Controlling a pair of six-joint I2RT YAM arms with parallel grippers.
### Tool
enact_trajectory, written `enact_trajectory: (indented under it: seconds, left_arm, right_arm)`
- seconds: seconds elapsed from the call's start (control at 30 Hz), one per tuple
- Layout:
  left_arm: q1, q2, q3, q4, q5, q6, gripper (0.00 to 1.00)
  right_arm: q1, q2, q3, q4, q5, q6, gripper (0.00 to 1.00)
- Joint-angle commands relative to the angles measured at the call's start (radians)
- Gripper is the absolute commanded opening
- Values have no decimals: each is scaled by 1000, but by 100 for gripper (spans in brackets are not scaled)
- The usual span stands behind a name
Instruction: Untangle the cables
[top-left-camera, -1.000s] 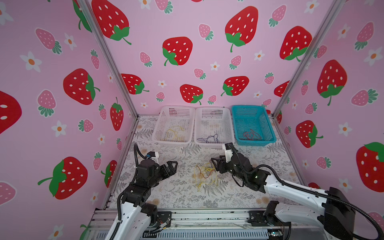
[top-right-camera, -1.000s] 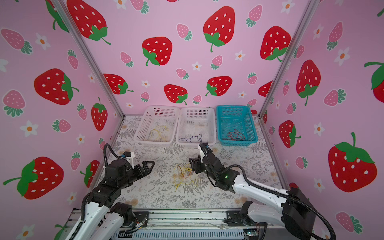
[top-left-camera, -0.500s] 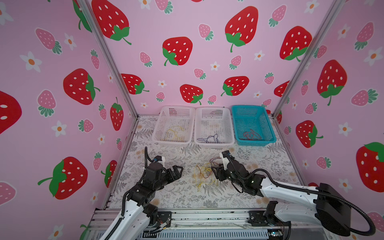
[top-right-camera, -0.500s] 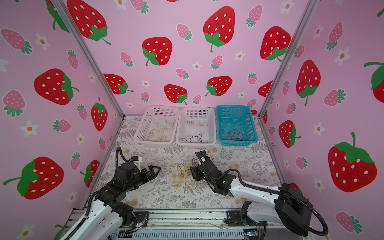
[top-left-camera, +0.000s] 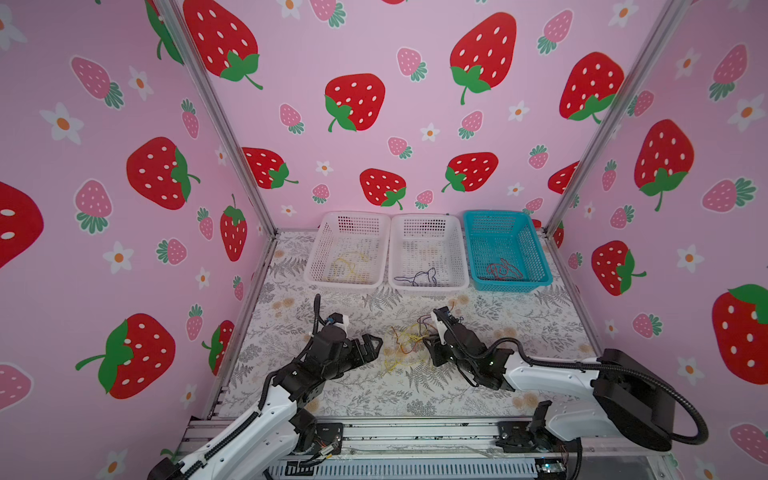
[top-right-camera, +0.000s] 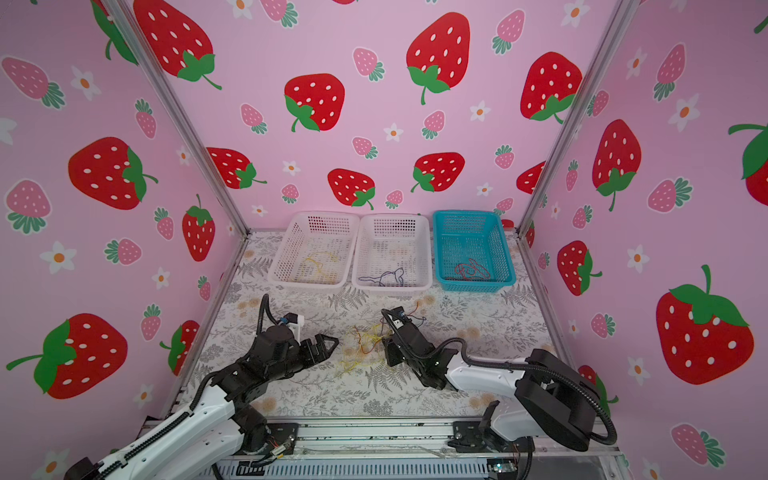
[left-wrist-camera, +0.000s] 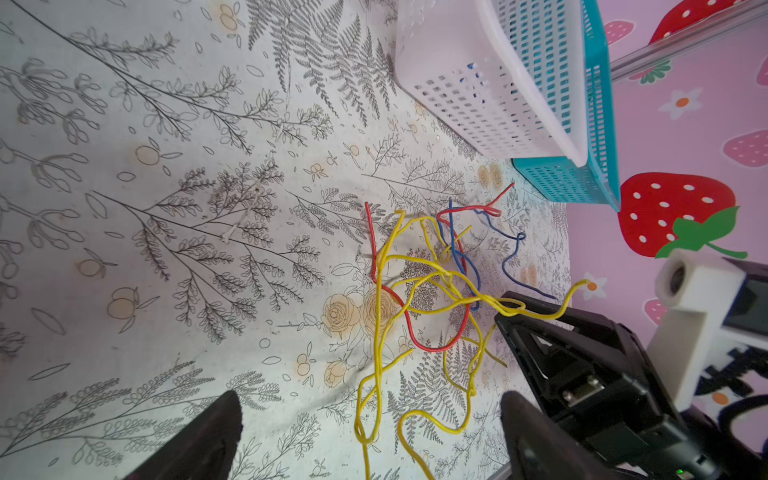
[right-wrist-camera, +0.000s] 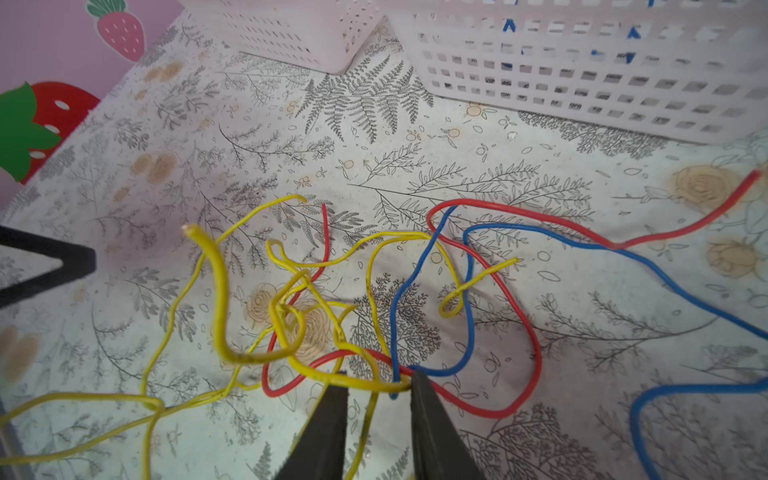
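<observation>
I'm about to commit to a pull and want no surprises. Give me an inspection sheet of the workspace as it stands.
Surface: fern-print cloth, lying flat.
Job's things: tangle of yellow, red and blue cables between the grippers. Yellow wires lie in the left white basket, dark ones in the middle white basket, red ones in the teal basket.
Clutter: nothing seen.
Grippers: left gripper wide open beside the tangle. Right gripper narrowly open, tips straddling a yellow strand; no grip confirmed.
Cables: black arm hoses away from the tangle.
Surroundings: strawberry-print walls, metal frame posts.
</observation>
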Motion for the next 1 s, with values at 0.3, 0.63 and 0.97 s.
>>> enact_trajectory:
  seconds: [0.3, 0.63, 0.97]
  left_arm:
    - [-72, 171, -17, 196, -20, -45, 87]
    - [-78, 188, -45, 235, -26, -57, 55]
    - [-95, 216, -58, 272, -22, -65, 44]
  right_arm:
    - [5, -33, -70, 108, -56, -21, 18]
    - [5, 17, -69, 173, -92, -8, 41]
    - [-1, 133, -42, 265, -27, -66, 37]
